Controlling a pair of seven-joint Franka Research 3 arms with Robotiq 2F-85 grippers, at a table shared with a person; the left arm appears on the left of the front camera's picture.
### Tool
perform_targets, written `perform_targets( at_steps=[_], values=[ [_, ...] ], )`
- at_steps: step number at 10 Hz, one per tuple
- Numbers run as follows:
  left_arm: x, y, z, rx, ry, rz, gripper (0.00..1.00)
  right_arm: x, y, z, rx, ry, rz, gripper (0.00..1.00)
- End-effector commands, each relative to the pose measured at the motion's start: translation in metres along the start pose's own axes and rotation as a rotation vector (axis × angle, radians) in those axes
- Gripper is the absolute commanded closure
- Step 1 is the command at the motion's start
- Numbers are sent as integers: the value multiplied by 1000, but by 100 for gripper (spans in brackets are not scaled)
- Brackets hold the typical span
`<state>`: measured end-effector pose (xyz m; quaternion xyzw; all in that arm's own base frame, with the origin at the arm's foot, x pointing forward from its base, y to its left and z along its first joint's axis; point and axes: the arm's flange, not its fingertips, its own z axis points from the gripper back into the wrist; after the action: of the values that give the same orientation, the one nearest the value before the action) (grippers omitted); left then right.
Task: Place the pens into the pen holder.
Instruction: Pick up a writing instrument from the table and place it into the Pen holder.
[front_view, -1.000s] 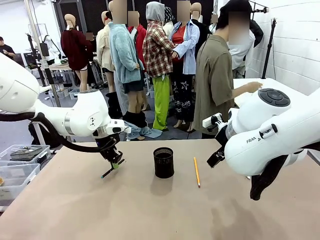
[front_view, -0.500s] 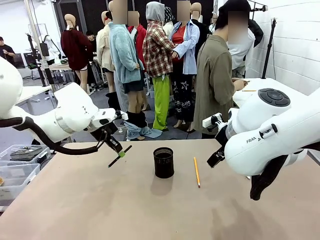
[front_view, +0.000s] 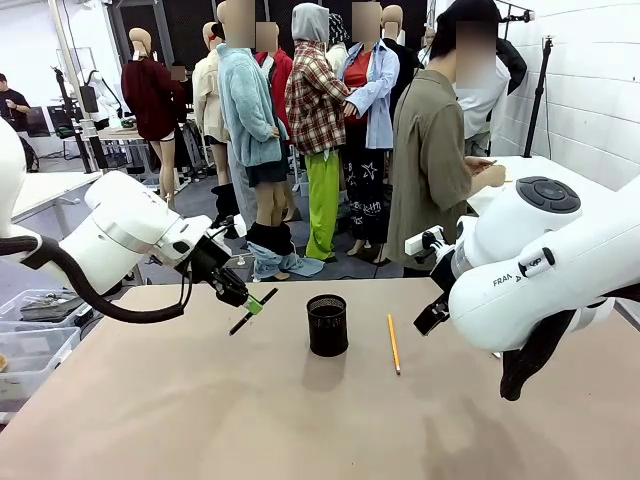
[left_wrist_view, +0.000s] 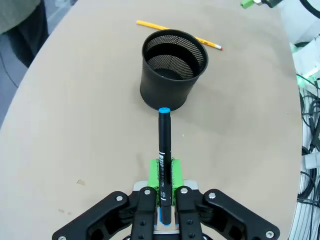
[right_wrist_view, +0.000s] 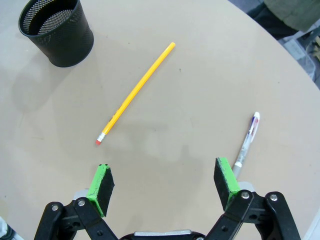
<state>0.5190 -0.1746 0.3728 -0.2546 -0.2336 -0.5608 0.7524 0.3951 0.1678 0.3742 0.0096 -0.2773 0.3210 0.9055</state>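
While our left gripper (left_wrist_view: 163, 172) clamps the black pen (left_wrist_view: 164, 140), its long axis points straight at the mesh pen holder (left_wrist_view: 167, 92) ahead.

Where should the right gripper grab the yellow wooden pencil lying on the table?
Probably mid-shaft, from straight above, with the right gripper straddling its width. The yellow wooden pencil lies flat on the tan table with bare surface along both long sides, apart from the black mesh cup.

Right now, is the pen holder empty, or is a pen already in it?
Empty: the left wrist view looks into the pen holder and shows bare mesh inside. The black pen is outside it.
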Motion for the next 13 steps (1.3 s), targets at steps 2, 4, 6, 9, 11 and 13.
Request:
perform_targets(
  at_steps=[2,4,6,9,11,13],
  values=[
    [0,0,0,0,0,0,100,0,0,0,1,0,0,0],
    [6,-10,-6,-198,-91,-204,100,0,0,0,1,0,0,0],
    [13,-13,-4,-256,-207,-371,100,0,0,0,1,0,0,0],
    [22,-13,-6,-360,-341,-527,100,0,0,0,1,0,0,0],
    [33,-14,-13,-474,-425,-630,100,0,0,0,1,0,0,0],
    [45,-14,-24,-557,-514,-706,100,0,0,0,1,0,0,0]
  ],
)
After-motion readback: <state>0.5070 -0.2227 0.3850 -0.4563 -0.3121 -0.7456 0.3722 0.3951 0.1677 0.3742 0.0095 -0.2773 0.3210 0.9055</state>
